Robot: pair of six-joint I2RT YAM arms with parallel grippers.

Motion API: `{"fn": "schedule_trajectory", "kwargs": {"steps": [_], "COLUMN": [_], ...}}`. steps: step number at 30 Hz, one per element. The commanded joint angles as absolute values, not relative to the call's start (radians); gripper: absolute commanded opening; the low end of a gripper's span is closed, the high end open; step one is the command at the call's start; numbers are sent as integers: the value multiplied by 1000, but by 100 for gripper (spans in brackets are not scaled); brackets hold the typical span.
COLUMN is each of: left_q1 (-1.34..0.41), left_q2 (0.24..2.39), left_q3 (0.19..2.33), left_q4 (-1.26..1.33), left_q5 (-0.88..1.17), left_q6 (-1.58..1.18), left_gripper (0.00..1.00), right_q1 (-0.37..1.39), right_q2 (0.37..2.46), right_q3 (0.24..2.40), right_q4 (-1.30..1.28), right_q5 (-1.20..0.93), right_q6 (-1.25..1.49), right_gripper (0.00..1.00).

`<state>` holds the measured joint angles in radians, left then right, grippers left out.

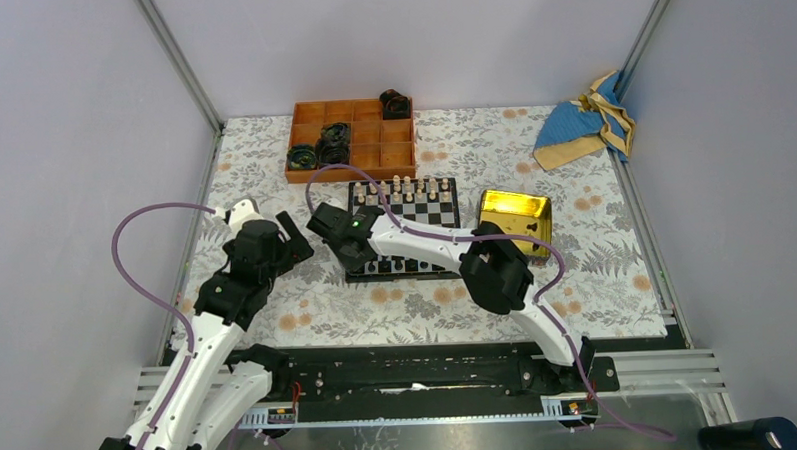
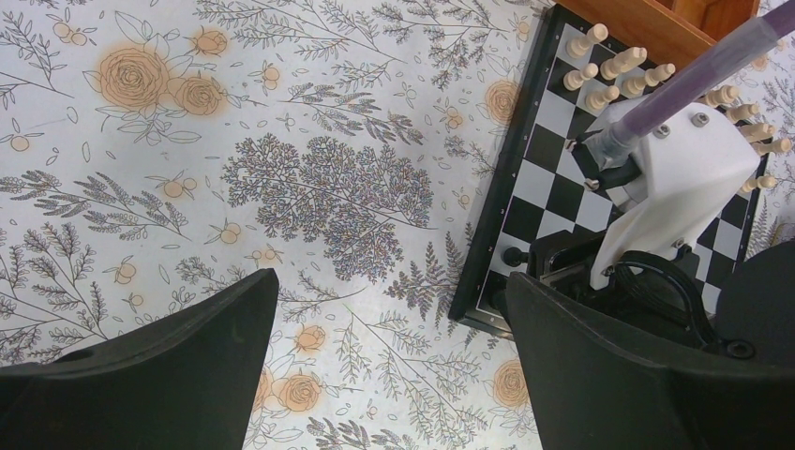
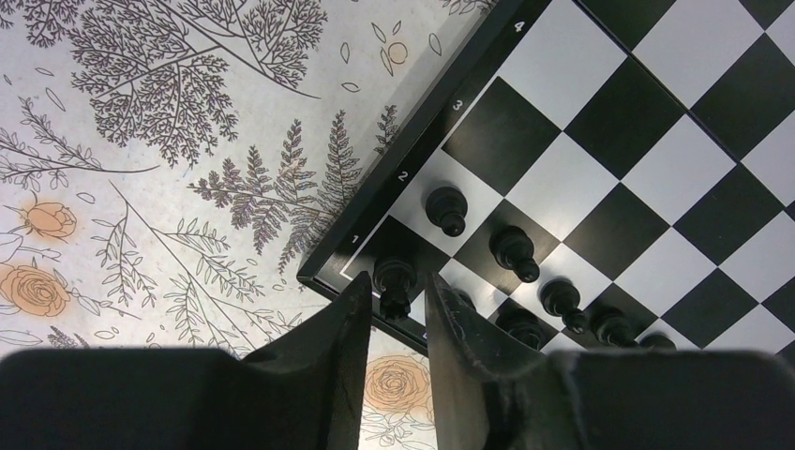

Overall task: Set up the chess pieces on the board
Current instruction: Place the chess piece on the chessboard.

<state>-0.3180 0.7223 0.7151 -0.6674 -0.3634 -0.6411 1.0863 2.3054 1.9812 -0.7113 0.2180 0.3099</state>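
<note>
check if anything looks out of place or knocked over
Nothing stands out on the board: the black chess pieces and cream chessmen in view stand upright. Only a crumpled blue cloth lies bunched in the far right corner.

I'm looking into a lab test booth: plain grey panels (image 1: 62, 147) on metal posts (image 1: 179, 58) enclose a table (image 1: 616, 277) under a flowered cloth (image 1: 272, 159), with the left arm (image 1: 194, 352) and right arm (image 1: 415, 242) bolted to a slotted metal rail (image 1: 670, 368).
</note>
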Motion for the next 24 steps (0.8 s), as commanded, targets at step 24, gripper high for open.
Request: {"fn": "schedule_trajectory", "kwargs": {"steps": [24], "left_q1": [-319], "left_q2": [760], "left_q3": [754], "left_q4": [-622], "left_q5": [-410], "left_q6": [-610], "left_gripper": [99], "right_q1": [941], "right_q2": [1873], "right_q3": [1749], "right_q4": [-659], "right_q5": [468], "right_q6": [328], "right_gripper": [52]}}
